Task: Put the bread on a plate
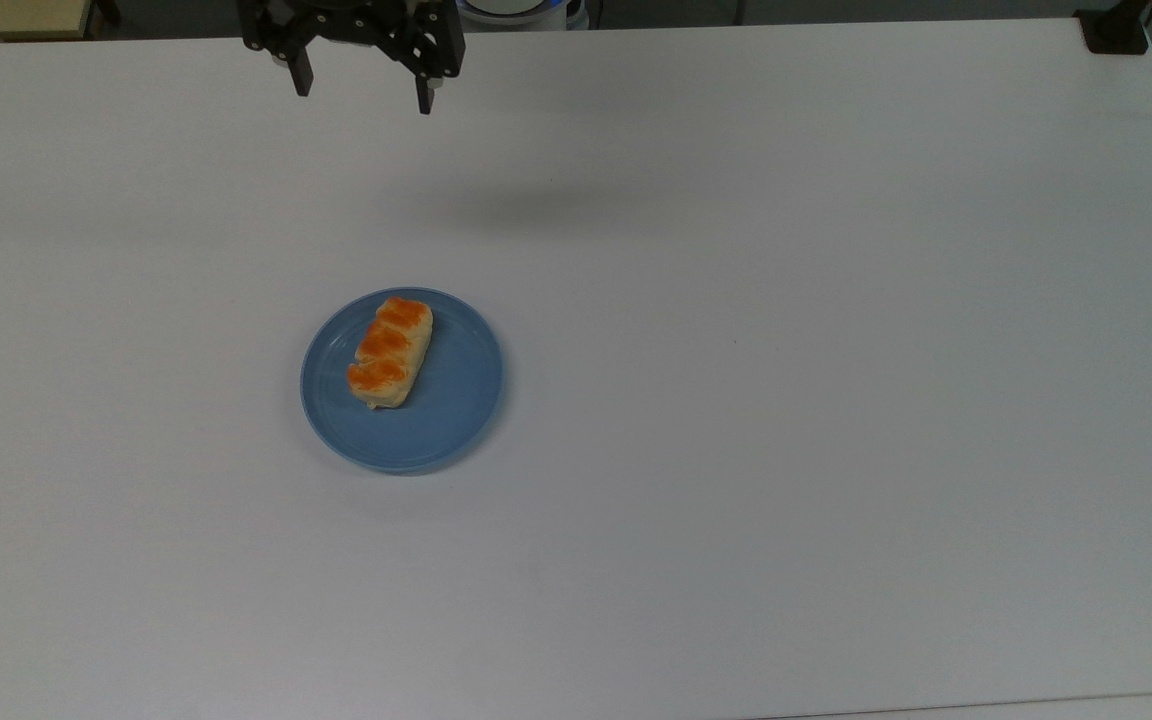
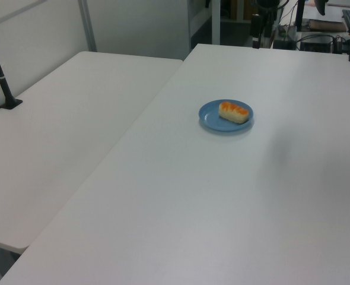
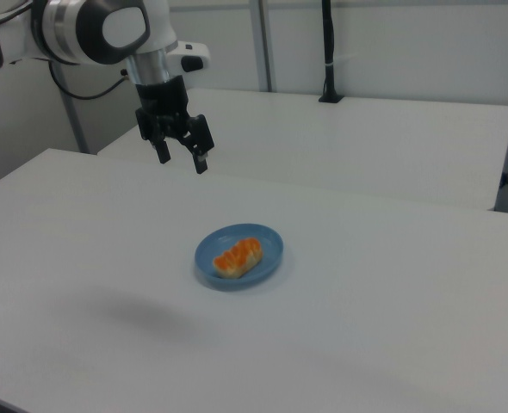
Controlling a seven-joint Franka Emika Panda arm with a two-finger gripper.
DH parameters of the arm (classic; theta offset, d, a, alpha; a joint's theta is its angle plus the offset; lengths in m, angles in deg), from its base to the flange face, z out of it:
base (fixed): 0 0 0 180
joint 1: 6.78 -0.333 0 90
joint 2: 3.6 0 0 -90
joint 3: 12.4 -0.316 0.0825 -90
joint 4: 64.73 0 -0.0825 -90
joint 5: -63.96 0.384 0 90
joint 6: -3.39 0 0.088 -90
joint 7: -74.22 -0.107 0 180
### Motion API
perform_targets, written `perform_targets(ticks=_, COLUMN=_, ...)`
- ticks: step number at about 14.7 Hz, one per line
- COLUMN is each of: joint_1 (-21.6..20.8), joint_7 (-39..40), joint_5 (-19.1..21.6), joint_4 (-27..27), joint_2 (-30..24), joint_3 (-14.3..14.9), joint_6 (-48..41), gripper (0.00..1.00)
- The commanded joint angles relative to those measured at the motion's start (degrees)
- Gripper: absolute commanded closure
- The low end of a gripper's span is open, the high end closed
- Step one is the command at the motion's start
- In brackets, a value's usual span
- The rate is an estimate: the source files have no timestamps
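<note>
The bread [image 1: 391,350] [image 2: 234,111] [image 3: 238,256] lies flat on the light-blue plate [image 1: 446,420] [image 2: 209,119] [image 3: 267,243], a pale bar with orange-brown lobes on top, toward the plate's left half in the top view. My gripper [image 1: 361,88] [image 3: 182,158] hangs high above the table, well clear of the plate, near the top view's upper edge. It stands open with nothing between its black fingers. In the left view part of the arm [image 2: 255,27] shows at the far end of the table.
The white table [image 1: 786,400] spreads wide around the plate. A second white table [image 2: 62,119] [image 3: 366,146] adjoins it. A black post [image 2: 0,77] [image 3: 328,52] stands on that second table. A dark clamp [image 1: 1114,30] sits at the top view's upper right corner.
</note>
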Motion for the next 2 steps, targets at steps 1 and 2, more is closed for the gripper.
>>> perform_targets(ticks=1, joint_1=1.23, joint_7=1.06, joint_5=1.15, joint_4=-1.7, joint_2=-1.02, joint_3=-0.37, joint_6=-0.02, gripper=0.0)
perform_targets(ticks=2, joint_1=1.23, joint_7=0.71, joint_5=1.15, joint_4=-1.87, joint_2=-1.02, joint_3=-0.71, joint_6=-0.29, gripper=0.0)
